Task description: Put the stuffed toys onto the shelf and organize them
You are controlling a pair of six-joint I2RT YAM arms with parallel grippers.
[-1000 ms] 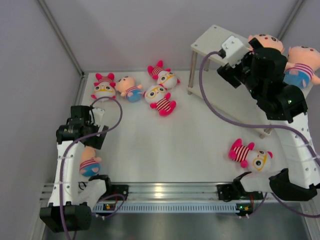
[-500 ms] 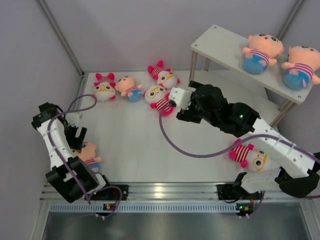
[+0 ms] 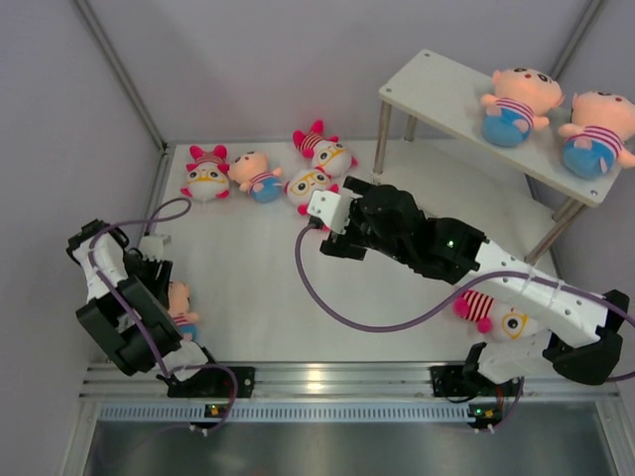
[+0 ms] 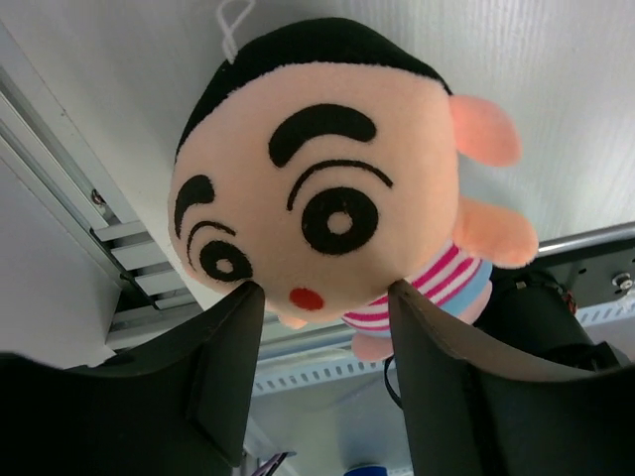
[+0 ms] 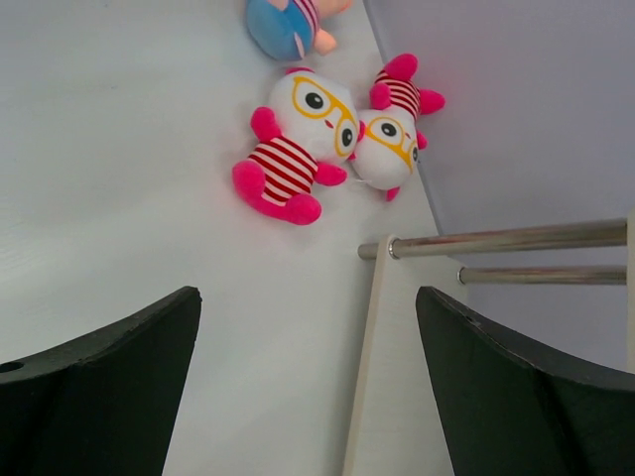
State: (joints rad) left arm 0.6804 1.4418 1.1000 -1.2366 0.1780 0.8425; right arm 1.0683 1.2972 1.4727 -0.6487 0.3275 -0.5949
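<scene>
The left gripper (image 4: 324,290) straddles the near-left peach boy doll (image 4: 317,188) at its chin, grip uncertain; right gripper (image 5: 308,297) gapes wide, empty.

view: left wrist | peach big-headed plush boy doll (image 4: 317,198), black hair, striped shirt | lying on white surface (image 4: 556,79) | left end effector (image 4: 322,297): black fingers (image 4: 218,387) flank its chin

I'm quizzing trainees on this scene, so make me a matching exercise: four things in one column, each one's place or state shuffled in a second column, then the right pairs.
1. Peach doll at near left
2. Peach doll at far right
3. Pink doll at near right
4. Right gripper

A. Open, holding nothing
B. On the shelf, top board
C. Between the fingers of the left gripper
D. On the table, partly under the right arm

Pairs: 1-C, 2-B, 3-D, 4-A
</scene>
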